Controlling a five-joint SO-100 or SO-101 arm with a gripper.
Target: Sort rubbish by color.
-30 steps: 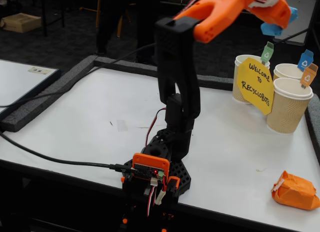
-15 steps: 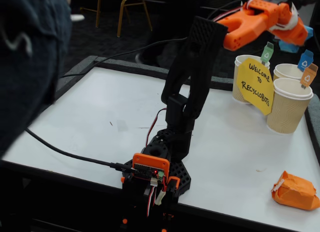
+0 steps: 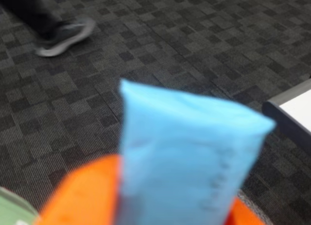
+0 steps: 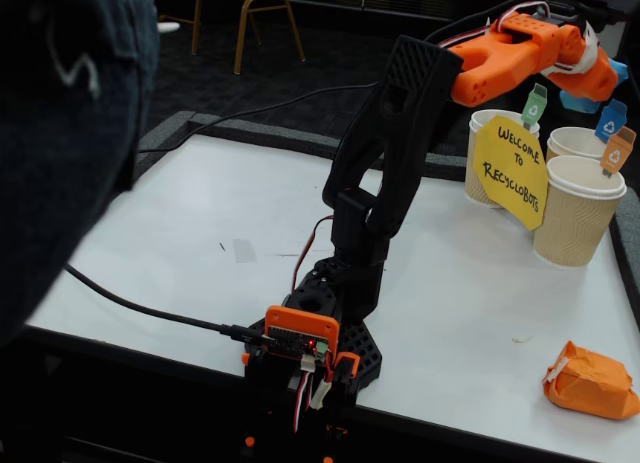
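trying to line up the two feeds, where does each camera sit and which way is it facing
Wrist view: rides on the gripper, looking past the table's edge down at dark carpet; the blue wad fills the frame between blurred orange fingers.
Fixed view: stands off the near table edge, behind the arm's base, facing across the white table to the paper cups; the whole arm shows.
Shared: the blue wad and the orange gripper.

A sky-blue crumpled paper wad [image 3: 187, 157] is held aloft, filling the wrist view. An orange crumpled paper wad with white tape [image 4: 591, 380] lies on the white counter [image 4: 200, 233]'s near right corner
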